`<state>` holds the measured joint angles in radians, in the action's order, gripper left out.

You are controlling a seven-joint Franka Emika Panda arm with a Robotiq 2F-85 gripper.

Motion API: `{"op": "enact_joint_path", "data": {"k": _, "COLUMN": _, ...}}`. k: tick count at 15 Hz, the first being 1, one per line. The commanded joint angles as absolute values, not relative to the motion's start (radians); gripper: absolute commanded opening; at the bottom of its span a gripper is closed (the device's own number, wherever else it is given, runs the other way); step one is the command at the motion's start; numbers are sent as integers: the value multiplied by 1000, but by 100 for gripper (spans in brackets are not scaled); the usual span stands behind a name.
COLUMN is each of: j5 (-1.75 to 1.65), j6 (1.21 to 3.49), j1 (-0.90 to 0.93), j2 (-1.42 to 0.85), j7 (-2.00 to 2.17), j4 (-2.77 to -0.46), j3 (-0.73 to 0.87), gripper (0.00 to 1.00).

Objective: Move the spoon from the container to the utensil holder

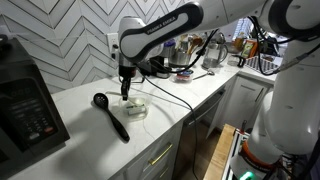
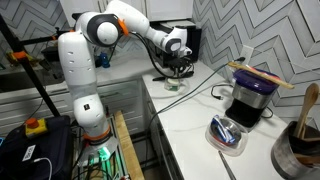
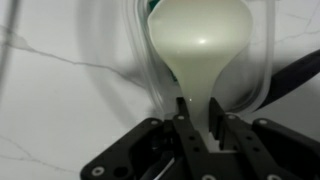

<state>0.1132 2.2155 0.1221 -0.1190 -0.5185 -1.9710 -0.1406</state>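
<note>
In the wrist view the pale whitish spoon [image 3: 200, 40] lies with its bowl over the clear plastic container [image 3: 262, 72]. Its handle runs down between my gripper's [image 3: 198, 104] fingers, which are shut on it. In both exterior views the gripper [image 1: 126, 94] [image 2: 178, 72] points straight down into the container [image 1: 137, 108] [image 2: 175, 86] on the white counter. The spoon itself is too small to make out there. The greyish utensil holder [image 2: 297, 150], with wooden handles sticking up, stands far along the counter from the gripper.
A big black ladle [image 1: 111, 116] lies on the counter right beside the container, and also shows in the wrist view [image 3: 300, 75]. A black appliance [image 1: 25, 105] stands at the counter's end. A purple-topped appliance [image 2: 250, 100] and a clear bowl with blue items in it sit near the utensil holder.
</note>
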Motion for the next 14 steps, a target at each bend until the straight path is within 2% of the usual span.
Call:
{"op": "enact_joint_path", "data": {"k": 1, "j5": 174, "j6": 2229, "j1": 114, "j2": 55, "j7": -505, "j4": -2044, "j3": -151, "gripper": 6}}
{"op": "enact_joint_path", "data": {"k": 7, "j5": -3, "j6": 2318, "j1": 72, "j2": 321, "j7": -330, "j4": -2187, "j3": -79, "gripper": 6}}
{"op": "enact_joint_path", "data": {"k": 14, "j5": -248, "j6": 2302, "j1": -104, "j2": 607, "j7": -106, "j4": -2471, "j3": -14, "gripper": 6}}
